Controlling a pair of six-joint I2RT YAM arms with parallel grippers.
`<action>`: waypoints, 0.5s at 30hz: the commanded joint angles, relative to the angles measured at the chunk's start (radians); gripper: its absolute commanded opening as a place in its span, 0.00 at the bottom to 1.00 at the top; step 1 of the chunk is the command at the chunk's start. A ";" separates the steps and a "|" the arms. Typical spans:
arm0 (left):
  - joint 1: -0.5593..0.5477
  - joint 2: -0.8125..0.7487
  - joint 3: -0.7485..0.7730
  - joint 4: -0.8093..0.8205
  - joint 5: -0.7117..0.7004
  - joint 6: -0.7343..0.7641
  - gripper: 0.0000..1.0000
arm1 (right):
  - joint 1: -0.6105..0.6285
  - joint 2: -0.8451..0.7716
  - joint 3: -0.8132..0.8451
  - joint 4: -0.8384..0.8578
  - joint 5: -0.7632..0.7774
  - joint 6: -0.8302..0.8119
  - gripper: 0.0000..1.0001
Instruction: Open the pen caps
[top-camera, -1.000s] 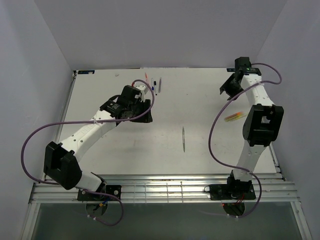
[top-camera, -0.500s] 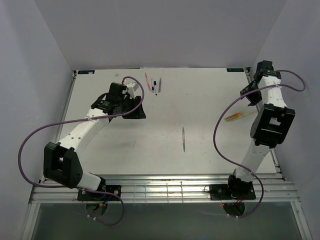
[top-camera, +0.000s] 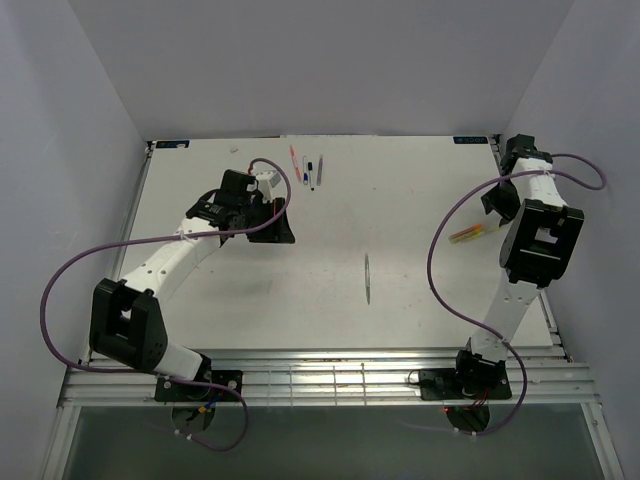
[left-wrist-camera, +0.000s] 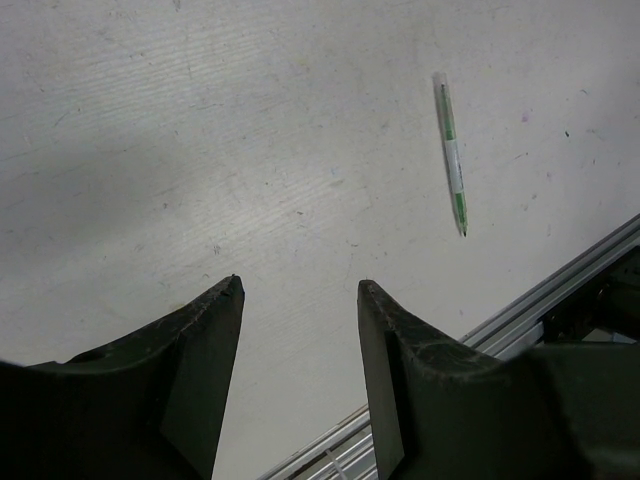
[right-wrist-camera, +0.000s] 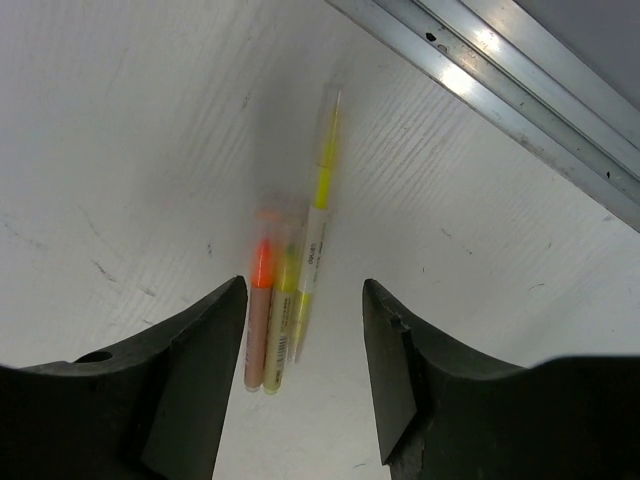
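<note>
Three pens lie together near the right edge: an orange one (right-wrist-camera: 257, 325), a yellow one (right-wrist-camera: 283, 320) and a thin yellow one (right-wrist-camera: 320, 215); they show as one cluster (top-camera: 469, 234) from above. The pen caps at their far ends look see-through and blurred. My right gripper (right-wrist-camera: 303, 287) hangs open above them, empty, also visible in the top view (top-camera: 495, 204). A green pen (left-wrist-camera: 452, 155) lies alone mid-table (top-camera: 368, 278). My left gripper (left-wrist-camera: 300, 285) is open and empty over bare table, left of centre (top-camera: 272, 226). A pink pen (top-camera: 295, 161) and three other pens (top-camera: 315, 172) lie at the back.
The aluminium rail (right-wrist-camera: 520, 75) along the table's right edge runs close beyond the yellow pens. The slotted front rails (left-wrist-camera: 560, 285) lie past the green pen. Purple cables (top-camera: 450, 240) loop off both arms. Side walls close in the table.
My right arm has swung right and come over the orange and yellow pens. My left arm shifted slightly left, then settled back. Both grippers stay open.
</note>
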 joint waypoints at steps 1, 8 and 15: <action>-0.002 0.007 -0.004 0.029 0.031 0.004 0.60 | -0.006 -0.017 -0.012 0.064 0.084 0.029 0.56; 0.001 0.030 -0.005 0.038 0.053 -0.019 0.59 | 0.002 -0.025 -0.040 0.059 0.174 0.078 0.56; 0.001 0.042 -0.005 0.039 0.057 -0.033 0.59 | 0.017 -0.008 -0.061 0.049 0.250 0.149 0.56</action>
